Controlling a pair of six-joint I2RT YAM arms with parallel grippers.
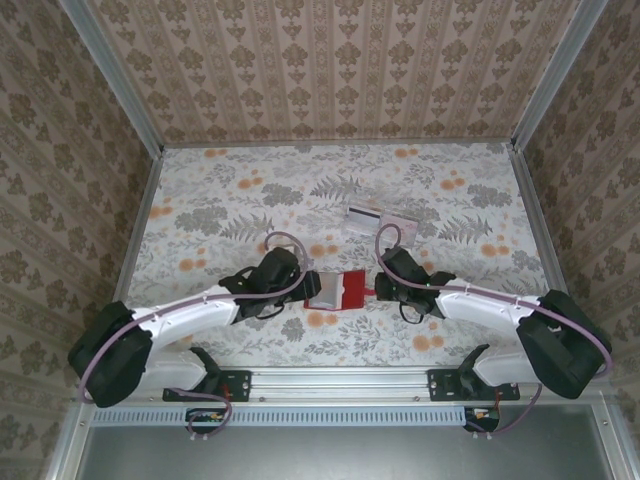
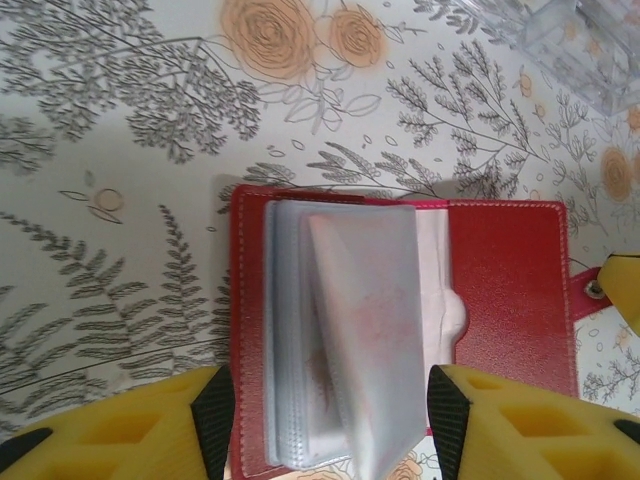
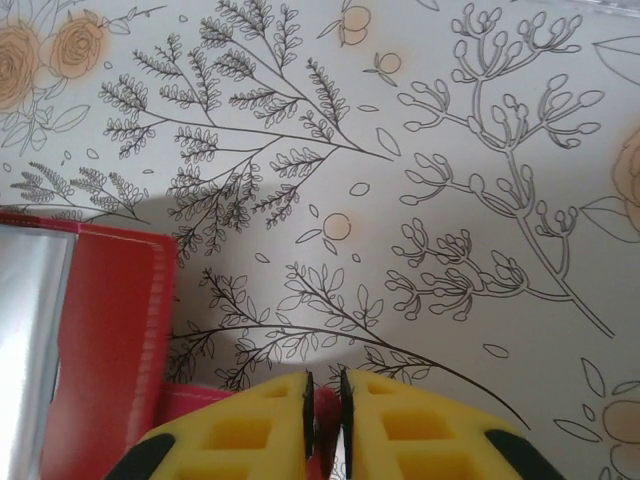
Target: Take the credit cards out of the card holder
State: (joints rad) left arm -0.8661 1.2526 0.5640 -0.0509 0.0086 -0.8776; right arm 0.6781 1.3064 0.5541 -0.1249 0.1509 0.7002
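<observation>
Open worktop (image 1: 210, 200) at 11 o'clock of the card holder (image 1: 340, 290): wide lane, nothing standing there. At 12 to 1 o'clock, well apart from the holder: striped credit card (image 1: 362, 214) with clear plastic piece (image 2: 580, 40) just beside it, both lying flat and low. Holder boxed in sideways: left end effector (image 2: 330, 420) at 9, jaws spread either side of the pocket leaves; right end effector (image 3: 323, 400) at 3, jaws nearly together at the red tab (image 2: 598, 290). Narrow free strip at 6 between the two arms. Enclosure walls (image 1: 60, 150) closing off left, right and far edges.
</observation>
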